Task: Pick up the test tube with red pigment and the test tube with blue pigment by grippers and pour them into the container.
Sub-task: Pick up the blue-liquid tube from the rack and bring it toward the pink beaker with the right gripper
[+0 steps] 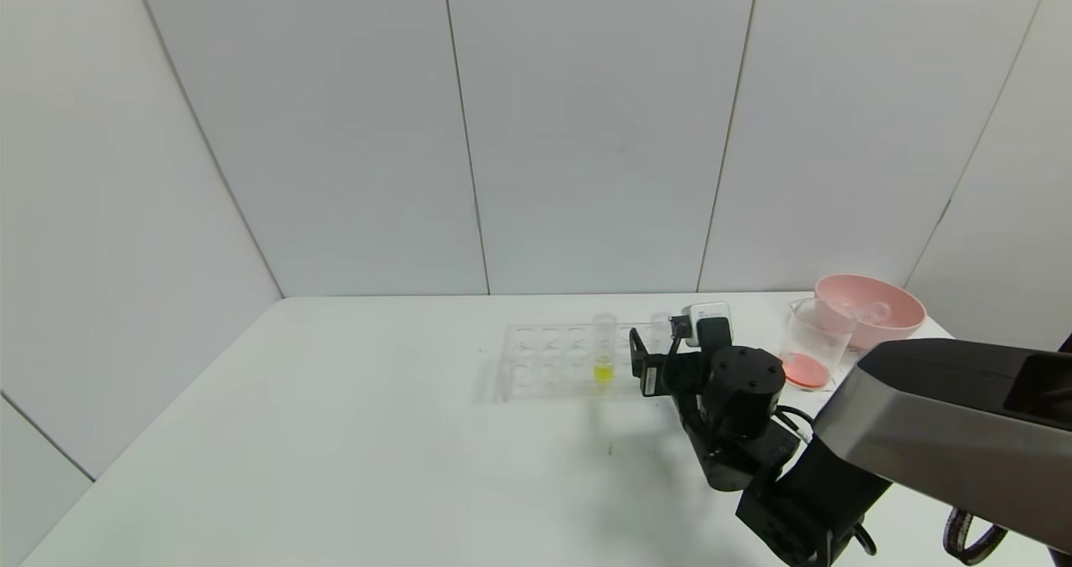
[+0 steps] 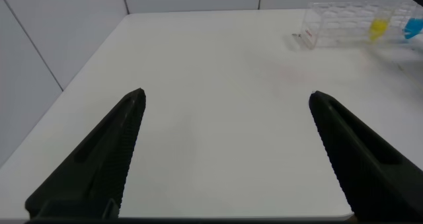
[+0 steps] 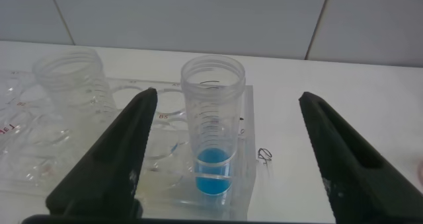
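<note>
Surface (image 1: 377,433), white, carries a clear rack (image 3: 79,158). Near it the container (image 1: 811,345) already holds red liquid. The blue-pigment tube (image 3: 213,128) stands at the rack's end, between the right gripper (image 3: 225,164) fingers, spread and not touching. An off-centre squeeze could tip it. Left gripper (image 2: 225,158) hovers apart, fingers spread.

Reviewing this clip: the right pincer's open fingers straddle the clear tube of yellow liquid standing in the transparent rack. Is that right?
Not quite. The right pincer stands open around the clear tube of blue liquid in the transparent rack, as the right wrist view shows. The clear tube of yellow liquid stands apart, farther left.
</note>
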